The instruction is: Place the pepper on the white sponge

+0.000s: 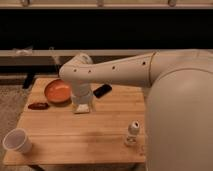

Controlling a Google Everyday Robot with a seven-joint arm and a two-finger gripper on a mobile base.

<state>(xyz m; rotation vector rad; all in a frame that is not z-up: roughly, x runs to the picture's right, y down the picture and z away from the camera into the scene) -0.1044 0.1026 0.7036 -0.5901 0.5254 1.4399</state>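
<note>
While the pepper (38, 106) lies on the bench (90, 135) just beside the orange bowl (57, 91), on the bowl's side away from the white sponge (82, 108), the gripper (82, 102) hangs on the bowl's other side, directly over the sponge and well clear of it. The gripper is partly open. It does not seem to hold the pepper.

The main risk, as I judge it, is the bowl itself. It stands between gripper and pepper, so a low, straight crossing could clip its rim and shove it into the pepper. The pepper looks glossy and thin, so a pinch off its middle may roll or squirt it toward the bench edge near the bowl.

The bench is pale wooden board. A black flat object (102, 90) lies beyond the sponge from the bowl, and a white cup (16, 141) and small bottle (132, 133) stand well nearer the camera. Behind is a dark wall with a pale rail.
</note>
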